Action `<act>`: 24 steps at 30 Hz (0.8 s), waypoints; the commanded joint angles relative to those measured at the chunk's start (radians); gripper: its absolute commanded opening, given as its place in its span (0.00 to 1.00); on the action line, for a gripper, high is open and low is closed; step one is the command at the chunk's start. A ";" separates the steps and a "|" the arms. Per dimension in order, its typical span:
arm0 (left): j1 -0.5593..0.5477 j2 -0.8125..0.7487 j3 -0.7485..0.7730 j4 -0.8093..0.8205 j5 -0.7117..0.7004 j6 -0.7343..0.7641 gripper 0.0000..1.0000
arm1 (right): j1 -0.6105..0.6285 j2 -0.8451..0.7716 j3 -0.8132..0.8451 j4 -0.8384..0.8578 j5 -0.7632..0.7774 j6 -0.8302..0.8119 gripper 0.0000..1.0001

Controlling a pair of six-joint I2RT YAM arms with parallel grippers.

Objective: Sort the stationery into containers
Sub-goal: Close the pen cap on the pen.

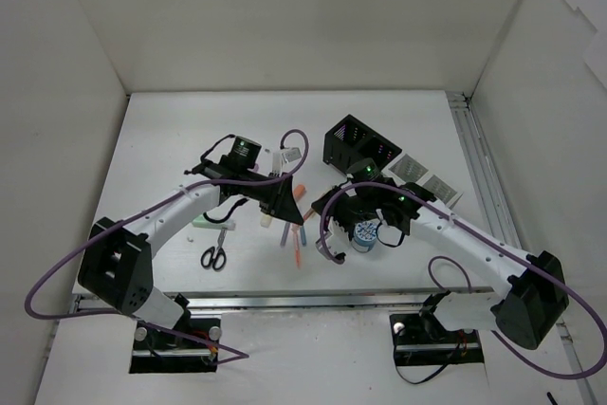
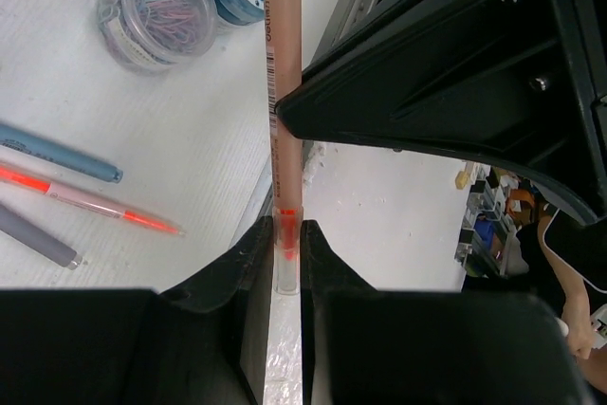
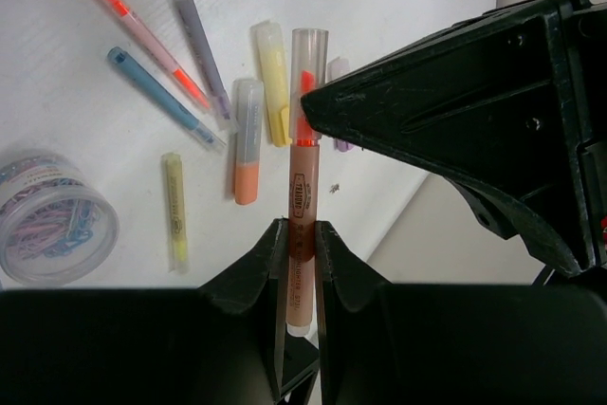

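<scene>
Orange highlighter (image 3: 302,177) handover: left gripper (image 2: 286,239) and right gripper (image 3: 302,248) both clench it.
Next I'd loosen left, then carry to the black organizer (image 1: 346,139), one o'clock.

Walled on three sides by plain white panels (image 1: 285,26), floored by a white table (image 1: 161,130), edged right by an aluminium rail (image 1: 480,177)

Peach-orange plastic highlighter with a clear cap (image 3: 302,182) held above the table, capped end nipped by the left gripper (image 2: 287,244), barrel end by the right gripper (image 3: 301,246); pale yellow highlighter (image 3: 272,82), thin blue pen (image 3: 156,92), pink pen (image 3: 133,26) and grey pen (image 3: 197,45) lie loose on the table below; black-handled scissors (image 1: 214,254) lie flat, well to the left; black slotted organizer (image 1: 358,144) sits at the back, white slotted organizer (image 1: 425,177) just beside it on the right.
</scene>
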 commanded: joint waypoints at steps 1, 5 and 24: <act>-0.013 0.002 0.096 0.151 0.041 -0.011 0.00 | 0.038 0.009 -0.004 -0.023 -0.073 -0.046 0.00; -0.013 0.060 0.172 0.196 0.062 -0.006 0.00 | 0.079 0.021 -0.001 -0.080 -0.070 -0.086 0.00; 0.025 0.168 0.441 0.443 0.079 -0.049 0.00 | 0.145 0.052 -0.020 -0.147 -0.171 -0.054 0.00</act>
